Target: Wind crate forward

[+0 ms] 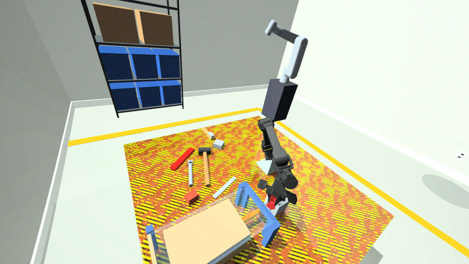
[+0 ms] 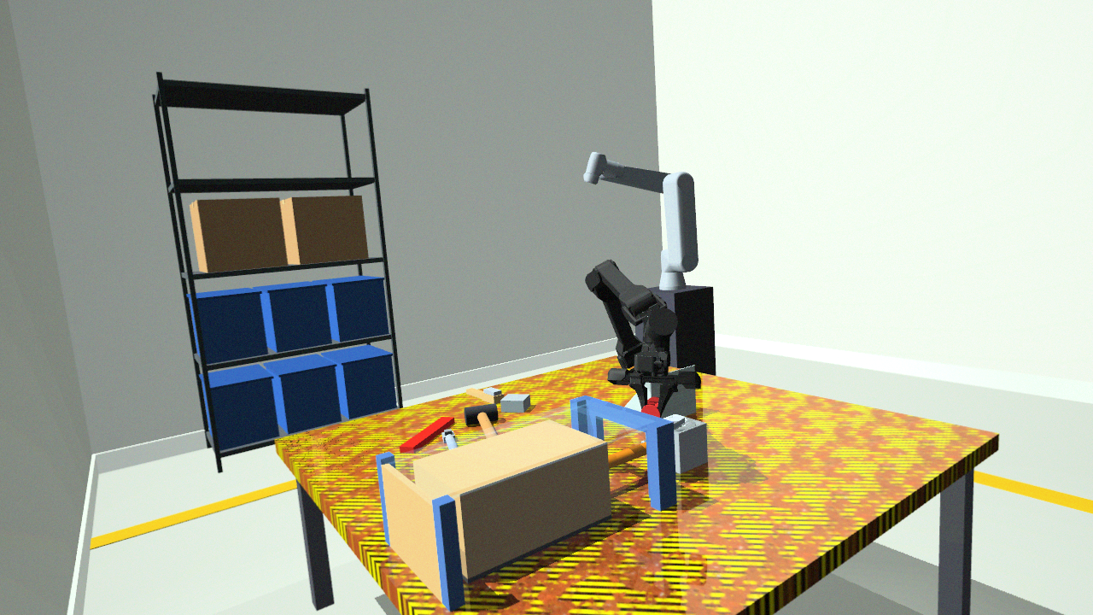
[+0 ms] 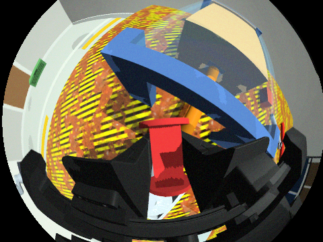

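Note:
My gripper (image 1: pixel 271 201) (image 2: pixel 653 402) (image 3: pixel 164 136) points down and is shut on the red winch handle (image 1: pixel 270 202) (image 2: pixel 651 408) (image 3: pixel 167 157). It holds the handle upright over the grey winch (image 1: pixel 282 207) (image 2: pixel 690 442) (image 3: pixel 157 206). An orange strap (image 1: pixel 250 215) (image 2: pixel 622 454) (image 3: pixel 195 114) runs from the winch through the blue steel frame (image 1: pixel 263 208) (image 2: pixel 662 466) (image 3: pixel 188 81) to the tan crate (image 1: pixel 203 233) (image 2: pixel 527 482) (image 3: pixel 225 27). The crate sits flat inside the clear-panelled cubby, set back from the frame. The handle's lower end is visible between my fingers.
On the bench (image 1: pixel 328 203) (image 2: pixel 802 459) lie a hammer (image 1: pixel 206 164), a red bar (image 1: pixel 181 158), a grey wrench (image 1: pixel 190 172), a red block (image 1: pixel 191 197), a flat grey bar (image 1: pixel 224 187) and a grey block (image 1: pixel 218 143). A dark pedestal (image 1: pixel 278 98) stands behind my arm.

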